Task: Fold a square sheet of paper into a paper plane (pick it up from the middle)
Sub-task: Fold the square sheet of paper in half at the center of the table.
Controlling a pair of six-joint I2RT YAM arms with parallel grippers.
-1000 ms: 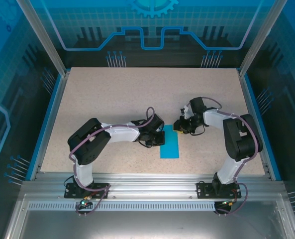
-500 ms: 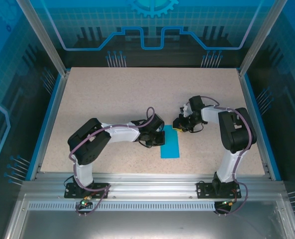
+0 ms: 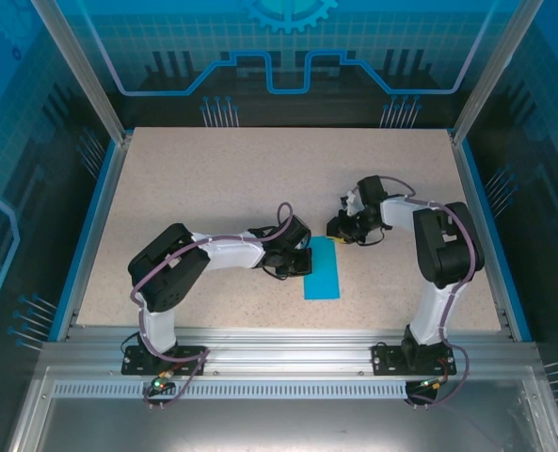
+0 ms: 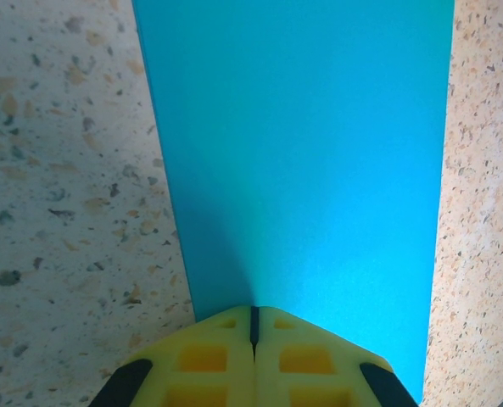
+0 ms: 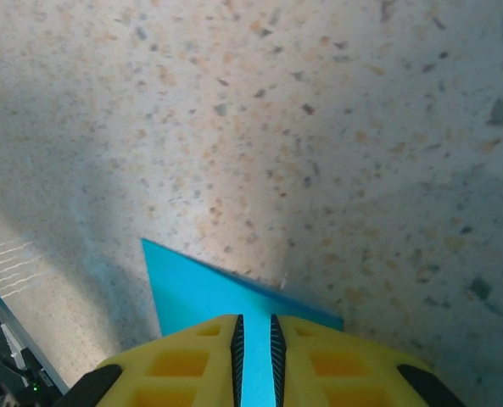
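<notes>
The left claw [image 4: 254, 312] is shut tight. Its two yellow fingers [image 4: 204, 356] are pushed together, with only a thin dark line between them. The tips rest on the blue paper [image 4: 302, 153], closer to one long side than to the other. It is hard to tell if they pinch the paper or just touch it.

From the top, the paper is a long thin strip. It lies flat on the speckled bench [image 3: 213, 188], between the two arms and a bit nearer to the front edge. Its long sides point away from the arm bases. The left claw comes in low from the left and meets the strip about halfway along its left side.

The right claw [image 5: 255, 320] is at the far right corner of the strip. Its fingers [image 5: 187, 365] stand a narrow gap apart, and blue shows in that gap. A sharp corner of paper pokes out past the tips. It is not clear if this claw grips the paper.
</notes>
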